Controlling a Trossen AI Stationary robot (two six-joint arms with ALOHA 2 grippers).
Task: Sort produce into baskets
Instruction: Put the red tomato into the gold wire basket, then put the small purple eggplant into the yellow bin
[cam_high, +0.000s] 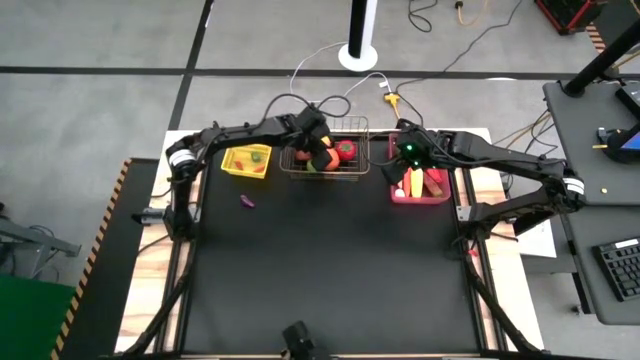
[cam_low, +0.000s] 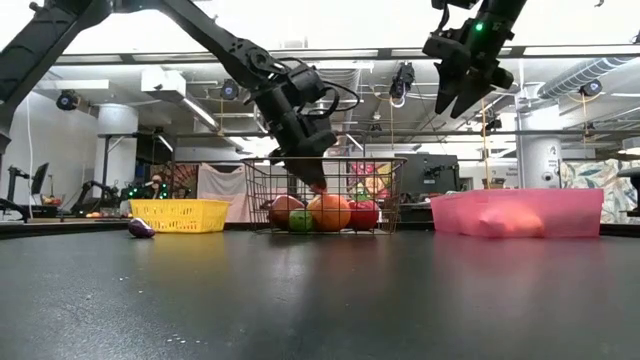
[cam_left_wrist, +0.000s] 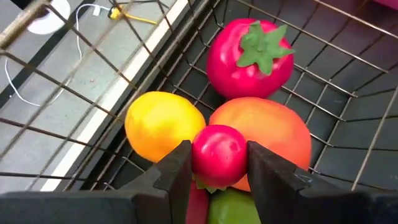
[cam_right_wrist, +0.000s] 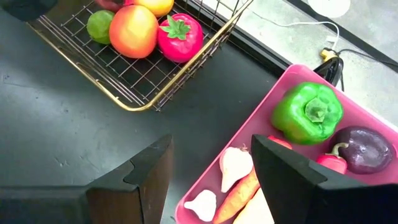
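Wire basket of fruit, pink bin of vegetables

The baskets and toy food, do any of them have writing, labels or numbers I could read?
None can be read.
The yellow tray, wire basket and pink bin show no lettering.
The toy tomato and green pepper are plain.
Posters in the room behind, in the low view, are too blurred to read.

L tool in wire basket, purple veg on table

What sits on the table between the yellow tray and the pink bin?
The wire basket of fruit, seen in the high view, between the yellow tray and the pink bin.
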